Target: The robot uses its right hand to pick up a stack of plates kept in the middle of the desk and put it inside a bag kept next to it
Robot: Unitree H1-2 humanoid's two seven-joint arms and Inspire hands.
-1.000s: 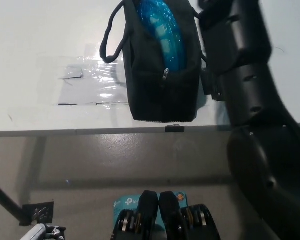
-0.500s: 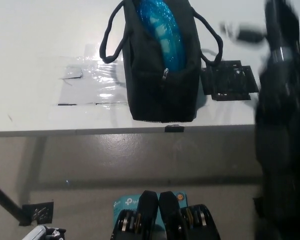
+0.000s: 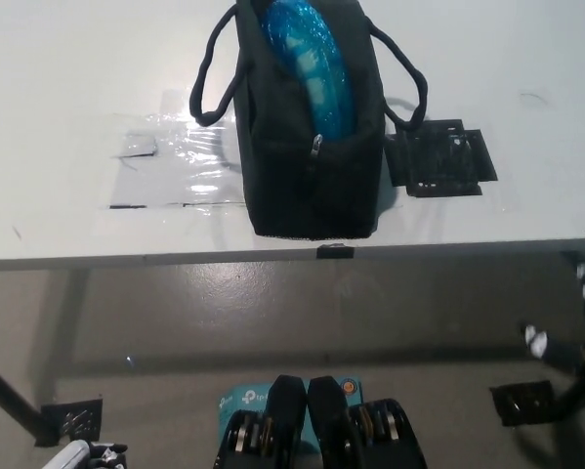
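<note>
Seen from above: black bag (image 3: pixel 307 156) standing open on the white desk (image 3: pixel 67 78), holding the blue stack of plates (image 3: pixel 307 54) upright inside. Sliver of white left hand (image 3: pixel 77 455) at bottom left, finger state impossible to tell; right hand partly in view at the right edge

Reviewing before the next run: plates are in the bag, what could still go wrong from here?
1. The black bag sits at the desk's near edge; a nudge could drop it.
2. The blue plates stand on edge in the unzipped opening and might tip out.
3. The handle loops outward, a possible snag.
</note>
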